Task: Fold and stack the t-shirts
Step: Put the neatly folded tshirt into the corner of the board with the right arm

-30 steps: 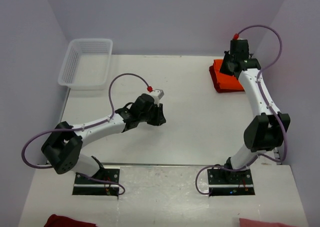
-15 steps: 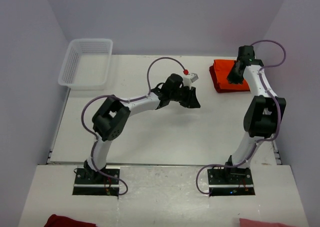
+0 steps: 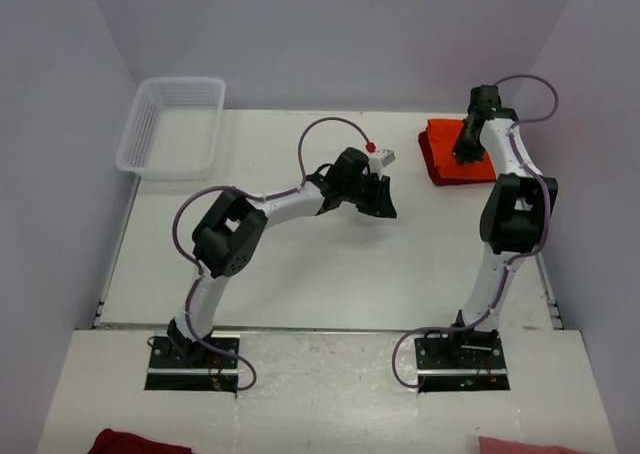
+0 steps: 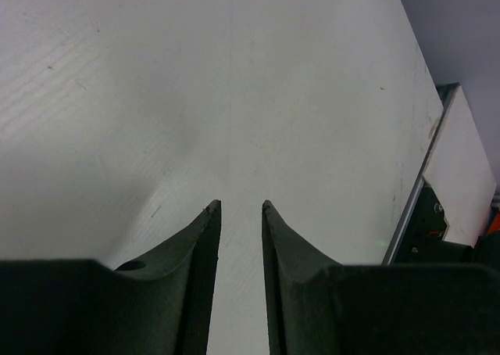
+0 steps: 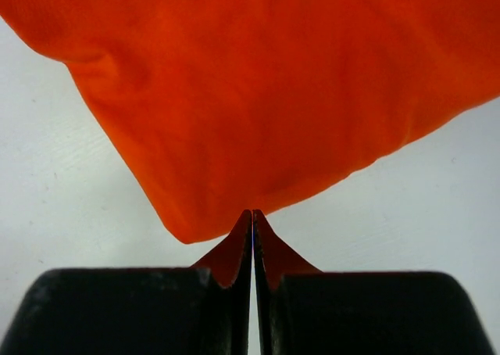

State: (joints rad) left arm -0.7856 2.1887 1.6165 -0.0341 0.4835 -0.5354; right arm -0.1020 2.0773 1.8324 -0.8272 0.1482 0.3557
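At far right of desk [image 3: 300, 274], folded orange t-shirt [image 5: 273, 81] was laid flat. Right hand [image 5: 251, 218] was clenched, tips at shirt's edge; pinch on cloth could not be told. Left hand [image 4: 241, 206] was part-released, empty, over mid-desk. Risk judged: fold pulled open if cloth was snagged on lift.

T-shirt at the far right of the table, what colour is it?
The t-shirt is plain bright orange with no pattern, and it shows best in the right wrist view.
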